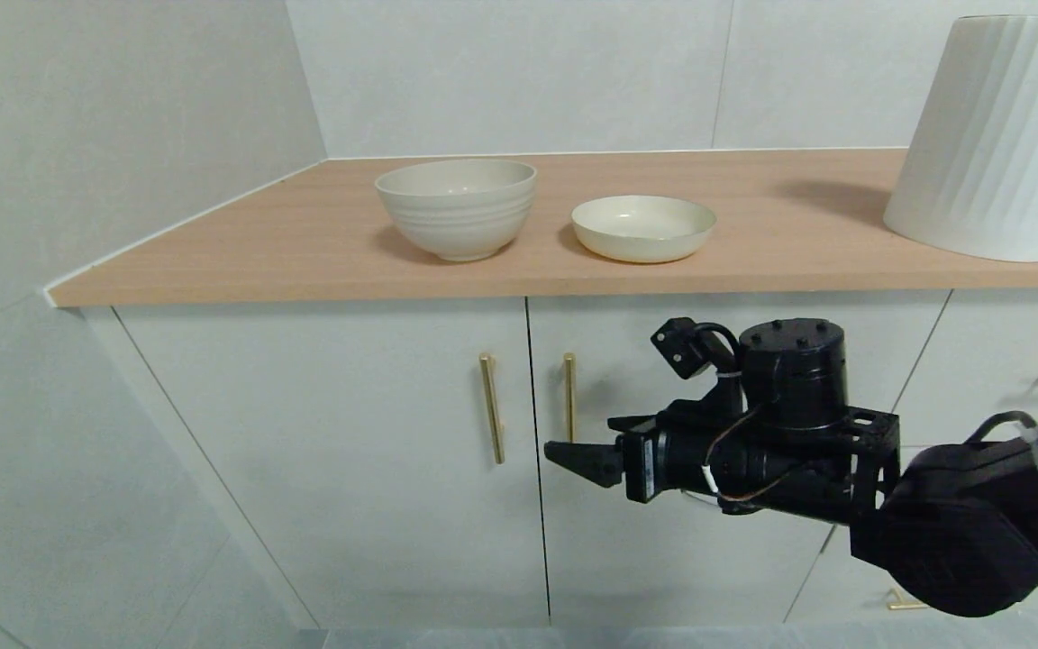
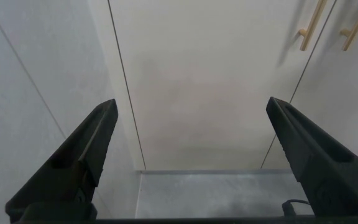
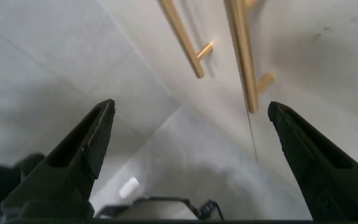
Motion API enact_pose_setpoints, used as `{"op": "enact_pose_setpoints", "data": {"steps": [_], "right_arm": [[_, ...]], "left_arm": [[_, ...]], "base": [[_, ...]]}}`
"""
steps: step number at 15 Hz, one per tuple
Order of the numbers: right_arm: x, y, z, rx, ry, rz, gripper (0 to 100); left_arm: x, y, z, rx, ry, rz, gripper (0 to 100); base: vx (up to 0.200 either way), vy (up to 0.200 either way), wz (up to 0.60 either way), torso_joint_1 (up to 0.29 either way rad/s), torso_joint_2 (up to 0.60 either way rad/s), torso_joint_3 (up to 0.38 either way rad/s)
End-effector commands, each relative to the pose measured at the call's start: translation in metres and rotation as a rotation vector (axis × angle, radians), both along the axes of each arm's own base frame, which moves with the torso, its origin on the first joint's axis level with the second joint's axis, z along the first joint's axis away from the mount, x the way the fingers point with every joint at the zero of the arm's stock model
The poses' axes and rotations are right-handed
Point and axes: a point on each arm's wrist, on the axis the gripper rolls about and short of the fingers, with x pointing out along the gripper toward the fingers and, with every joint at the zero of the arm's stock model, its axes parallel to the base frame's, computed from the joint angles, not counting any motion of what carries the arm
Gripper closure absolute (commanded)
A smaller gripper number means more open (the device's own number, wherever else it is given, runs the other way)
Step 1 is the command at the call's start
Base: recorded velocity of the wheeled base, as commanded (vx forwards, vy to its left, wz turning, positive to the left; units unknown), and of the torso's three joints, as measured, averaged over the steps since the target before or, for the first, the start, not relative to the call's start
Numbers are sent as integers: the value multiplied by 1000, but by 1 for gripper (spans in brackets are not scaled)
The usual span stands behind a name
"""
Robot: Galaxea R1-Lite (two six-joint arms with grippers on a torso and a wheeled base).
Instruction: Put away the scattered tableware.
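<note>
One bowl [image 1: 456, 209], dish [image 1: 643, 228] near counter [image 1: 303, 270] edge — left end effector [image 2: 191, 155], right end effector [image 1: 573, 458] spread.

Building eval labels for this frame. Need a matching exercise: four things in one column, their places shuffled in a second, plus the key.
Things:
1. deep ribbed bowl
2. shallow dish
3. tall white ribbed object
4. right tool

Places:
A. right end of the countertop
B. below the countertop, before the cabinet doors
C. on the countertop, nearest the left wall
D. on the countertop, between the other two

Pairs: 1-C, 2-D, 3-A, 4-B.
</note>
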Motion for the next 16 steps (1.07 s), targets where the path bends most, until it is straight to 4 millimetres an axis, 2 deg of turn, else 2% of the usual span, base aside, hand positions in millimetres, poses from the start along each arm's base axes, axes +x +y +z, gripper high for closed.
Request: {"op": "enact_pose_setpoints", "data": {"steps": [1,7,16], "right_arm": [[10,9,-22,-9,29,-3,0],[32,25,-31,103,9,-104,0],[39,34,-25,250,86,-129,0]], "left_arm": [[0,0,0,-1,1,0,0],[0,0,0,-1,1,0,0],[0,0,0,-1,1,0,0]], "base": [[0,0,0,0,0,0],[0,0,0,0,0,0],[0,0,0,0,0,0]]}}
